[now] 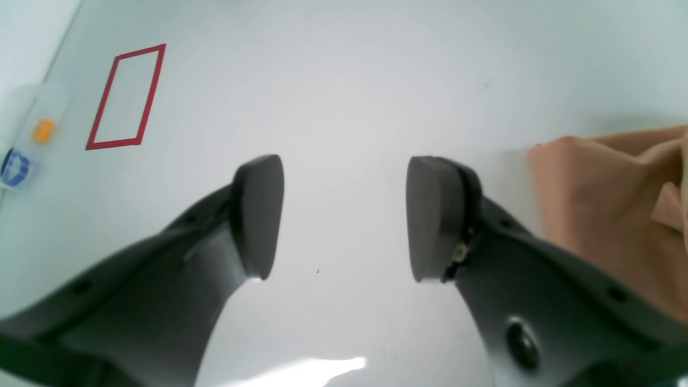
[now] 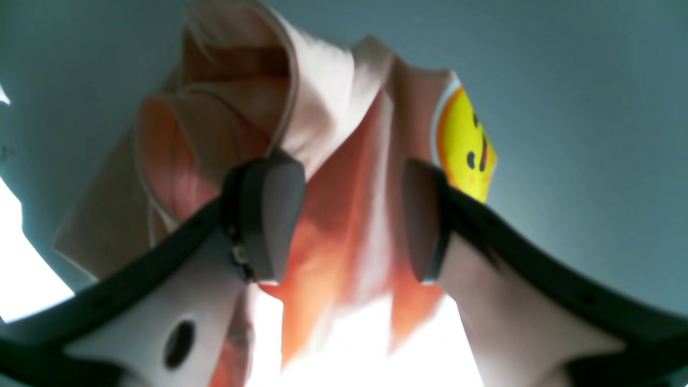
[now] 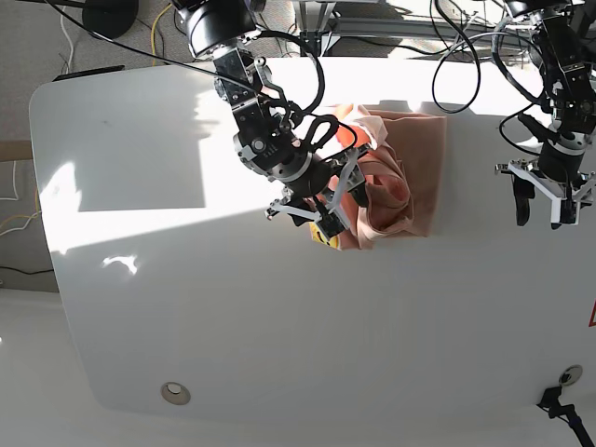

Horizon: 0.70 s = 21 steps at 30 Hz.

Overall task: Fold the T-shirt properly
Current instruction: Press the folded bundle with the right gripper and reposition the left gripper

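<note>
Two hands over a white worktop [image 3: 186, 307], both with jaws apart. Left hand [image 1: 344, 217] open wide above bare surface, nothing between its dark pads, clear of the cloth; seen from the base view at the right side, well apart from the heap. Right hand [image 2: 352, 220] also spread, hanging right over the T-shirt [image 3: 400, 177], with orange-pink folds showing between its fingers [image 2: 269, 215]; cannot tell whether the pads touch the fabric, no pinch visible. Salmon-pink T-shirt bunched and partly folded near the far middle of the worktop, flat squared portion on the right in the base view, crumpled rolls on the left. Edge of the same cloth [image 1: 607, 215] at the right border of the left wrist view, lying just beside that hand. Yellow smiley patch [image 2: 465, 150] at the rim of the heap, just beside the right hand's outer finger. Red tape rectangle [image 1: 126, 97] on the worktop, far from the shirt. Bright sunlit patch across the left part of the surface.
</note>
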Each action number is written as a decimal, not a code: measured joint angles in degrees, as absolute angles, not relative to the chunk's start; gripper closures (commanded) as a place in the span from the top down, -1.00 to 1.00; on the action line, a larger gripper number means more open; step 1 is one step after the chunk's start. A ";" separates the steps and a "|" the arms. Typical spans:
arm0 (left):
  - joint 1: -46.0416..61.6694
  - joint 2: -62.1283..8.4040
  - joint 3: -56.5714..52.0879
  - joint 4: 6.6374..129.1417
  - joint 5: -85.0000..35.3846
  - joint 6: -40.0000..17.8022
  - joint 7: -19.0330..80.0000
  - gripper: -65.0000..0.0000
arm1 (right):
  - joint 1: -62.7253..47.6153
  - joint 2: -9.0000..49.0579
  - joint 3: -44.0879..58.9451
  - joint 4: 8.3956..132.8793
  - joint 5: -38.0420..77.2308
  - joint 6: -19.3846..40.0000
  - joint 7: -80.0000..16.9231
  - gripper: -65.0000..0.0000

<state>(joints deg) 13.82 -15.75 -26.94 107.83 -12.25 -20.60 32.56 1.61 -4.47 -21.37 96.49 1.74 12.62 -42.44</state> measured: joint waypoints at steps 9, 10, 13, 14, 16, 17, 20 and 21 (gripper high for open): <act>14.57 -15.75 -26.96 107.83 -12.19 -20.56 32.75 0.03 | 7.29 -8.45 -31.35 90.04 1.89 11.94 -40.03 -0.02; 14.41 -15.70 -26.94 107.85 -12.16 -20.58 32.73 0.03 | 7.70 -8.34 -32.40 88.88 1.98 10.74 -38.63 -0.02; 14.50 -15.70 -26.89 107.85 -12.43 -20.93 32.29 0.03 | 11.03 -7.81 -36.10 85.47 7.05 6.87 -37.71 -0.02; 14.46 -15.75 -26.94 107.85 -12.34 -20.78 32.47 0.03 | 12.21 -7.97 -36.56 85.41 8.21 6.70 -37.63 -0.02; 14.39 -15.77 -26.94 107.85 -12.03 -20.78 32.49 0.03 | 14.44 -8.43 -36.45 86.02 8.25 5.96 -36.73 -0.02; 14.26 -15.75 -26.94 107.85 -12.03 -20.78 32.56 0.03 | 15.44 -8.40 -35.94 86.67 8.14 5.96 -36.73 -0.02; 14.24 -15.79 -26.94 107.92 -12.03 -20.78 32.53 0.03 | 16.69 -7.86 -31.42 89.52 8.05 5.08 -36.53 -0.02; 13.82 -15.75 -26.94 107.92 -12.03 -20.78 32.64 0.03 | 16.82 -6.79 -30.37 90.54 7.90 5.10 -36.67 -0.02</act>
<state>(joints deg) 13.82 -15.75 -26.94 107.92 -12.03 -20.78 32.64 16.82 -6.79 -30.37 90.54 7.90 5.10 -36.67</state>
